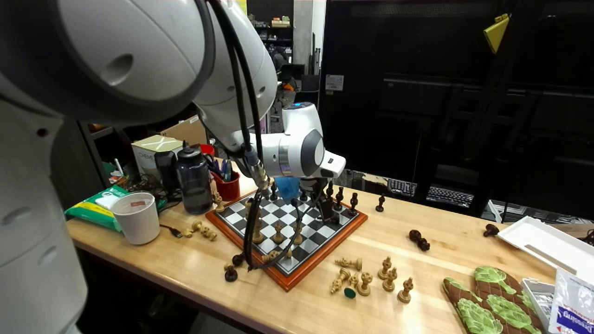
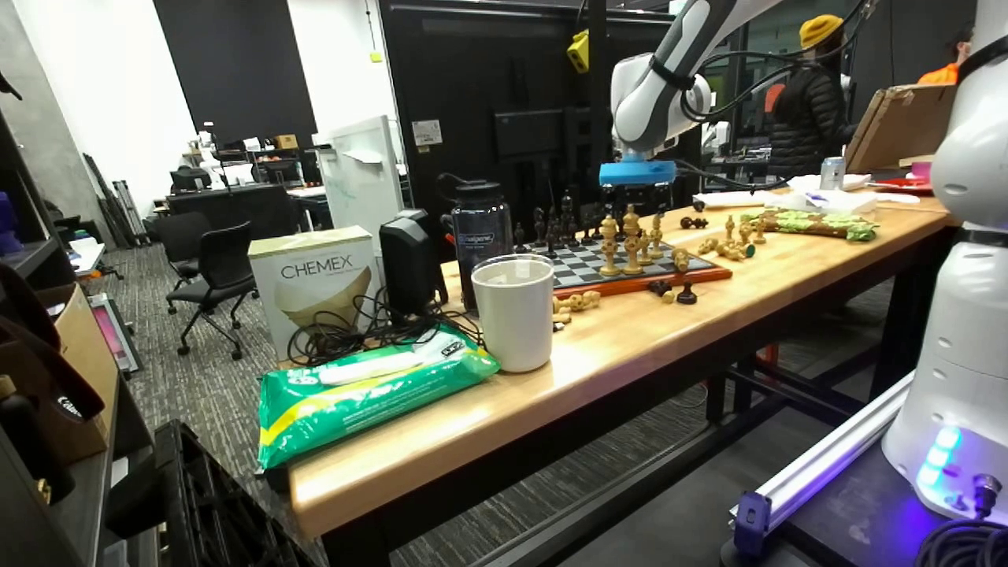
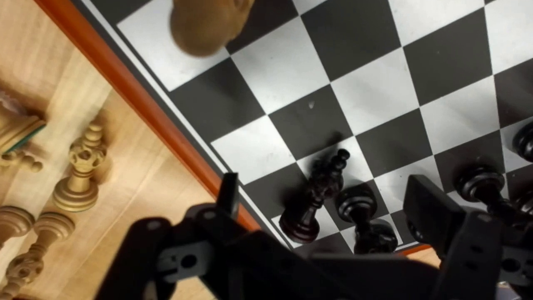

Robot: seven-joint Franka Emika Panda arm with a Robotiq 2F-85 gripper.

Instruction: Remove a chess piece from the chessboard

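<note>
The chessboard point(image 1: 323, 253) with its reddish-brown frame lies on the table; it also shows in an exterior view point(image 2: 713, 274) and the wrist view point(image 3: 374, 91). My gripper point(image 3: 325, 187) is open over the corner with the dark pieces. Between its fingers in the wrist view, a dark piece point(image 3: 318, 191) appears to lie on its side, and a dark upright piece point(image 3: 358, 204) stands beside it. Neither is visibly touched by the fingers. More dark pieces point(image 1: 338, 199) stand along that edge. Pale pieces point(image 1: 278, 232) stand at the opposite side.
Loose pale pieces point(image 1: 364, 284) and dark pieces point(image 1: 420, 240) are on the table around the board. A white cup point(image 2: 513, 315), a dark bottle point(image 2: 480, 228) and a red pen holder point(image 1: 228, 188) stand at one end. A patterned mitt point(image 1: 496, 301) and white tray point(image 1: 547, 241) are at the other.
</note>
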